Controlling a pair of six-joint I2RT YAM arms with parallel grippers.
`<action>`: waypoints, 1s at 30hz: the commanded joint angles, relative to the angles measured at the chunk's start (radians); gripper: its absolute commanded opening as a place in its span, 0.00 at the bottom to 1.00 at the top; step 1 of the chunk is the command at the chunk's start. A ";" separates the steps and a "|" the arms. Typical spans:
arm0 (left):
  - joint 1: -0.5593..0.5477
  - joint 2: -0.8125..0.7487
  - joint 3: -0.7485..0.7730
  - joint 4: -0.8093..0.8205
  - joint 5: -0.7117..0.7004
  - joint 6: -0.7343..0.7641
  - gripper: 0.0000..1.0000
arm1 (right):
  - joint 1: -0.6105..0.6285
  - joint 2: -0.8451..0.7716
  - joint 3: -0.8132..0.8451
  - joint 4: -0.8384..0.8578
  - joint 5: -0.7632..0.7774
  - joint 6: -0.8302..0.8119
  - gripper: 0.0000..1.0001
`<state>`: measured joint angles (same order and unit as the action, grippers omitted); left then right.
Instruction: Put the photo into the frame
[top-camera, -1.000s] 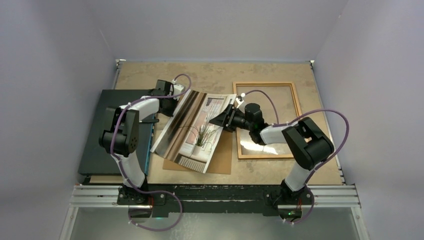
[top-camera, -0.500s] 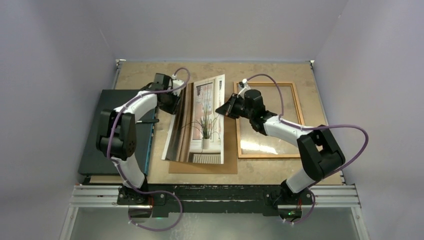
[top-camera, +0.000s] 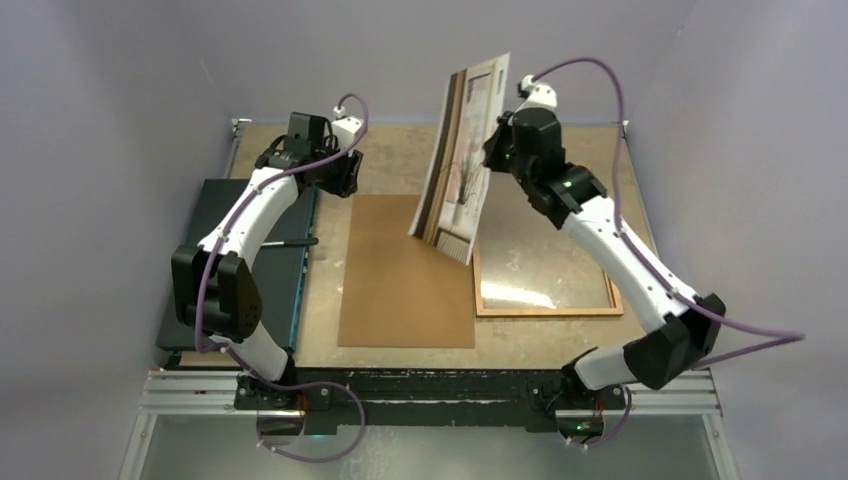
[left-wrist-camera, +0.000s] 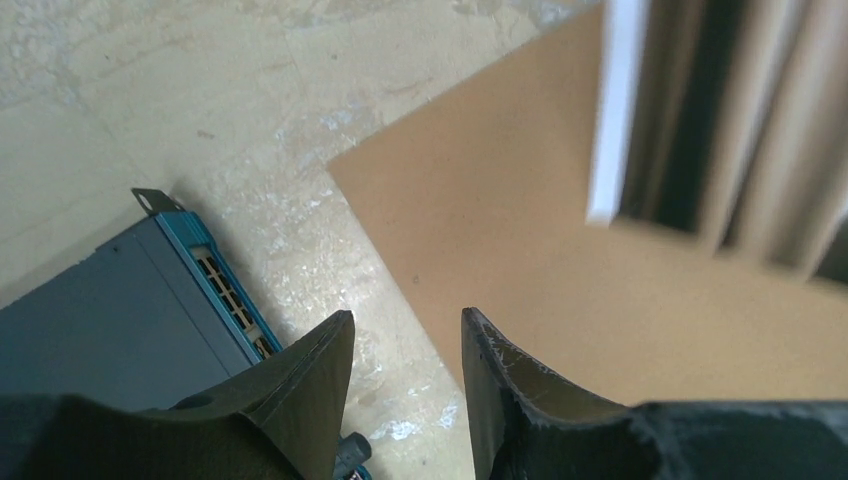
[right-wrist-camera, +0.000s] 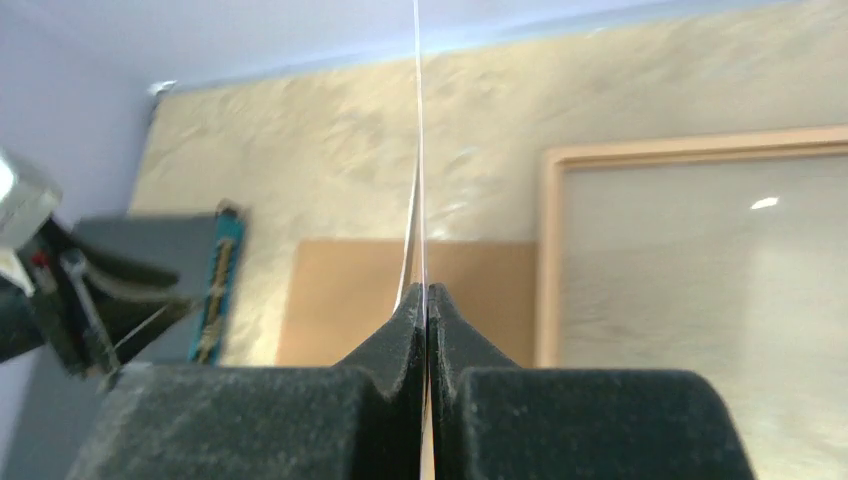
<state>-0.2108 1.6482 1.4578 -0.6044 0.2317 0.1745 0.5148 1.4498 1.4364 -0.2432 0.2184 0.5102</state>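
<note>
- The counter (top-camera: 410, 160) is a worn tan surface enclosed by pale walls, with both arms bolted at its near edge.
- A dark flat box (top-camera: 280, 290) with a blue edge lies along the left side of the counter, partly under the left arm.
- A plain brown backing board (top-camera: 405, 275) lies flat at mid-counter, just right of the box and just left of the frame.
- The frame (top-camera: 540, 312), thin orange-brown wood around a clear pane, lies flat on the right half of the counter. Its pane catches a bright glare near the near rail.
- The photo (top-camera: 465, 160) is held up in the air, standing steeply on edge and well off the counter. Its lower corner hangs over the gap between the backing board and the frame's left rail, and its top reaches up against the back wall in the overhead view. The printed side with the plant faces roughly toward the left arm.
- The right gripper (right-wrist-camera: 428, 300) is clamped tight on the photo's edge, which runs between the fingertips as a thin line in the wrist view.
- The left gripper (left-wrist-camera: 405, 320) hovers over the counter near the backing board's far left corner. Its jaws are partly apart with nothing between them.
</note>
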 joint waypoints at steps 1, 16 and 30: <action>-0.001 0.007 0.001 -0.031 0.012 -0.010 0.42 | -0.006 -0.087 0.140 -0.271 0.416 -0.200 0.00; -0.001 0.010 -0.034 -0.029 0.015 -0.017 0.40 | 0.255 0.250 0.471 -0.694 1.060 -0.385 0.00; 0.000 -0.006 -0.073 -0.017 0.007 -0.001 0.38 | 0.263 0.507 0.387 -0.780 0.653 -0.078 0.00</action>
<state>-0.2108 1.6596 1.3911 -0.6376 0.2314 0.1753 0.7780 2.0220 1.8206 -1.0573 0.9489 0.3752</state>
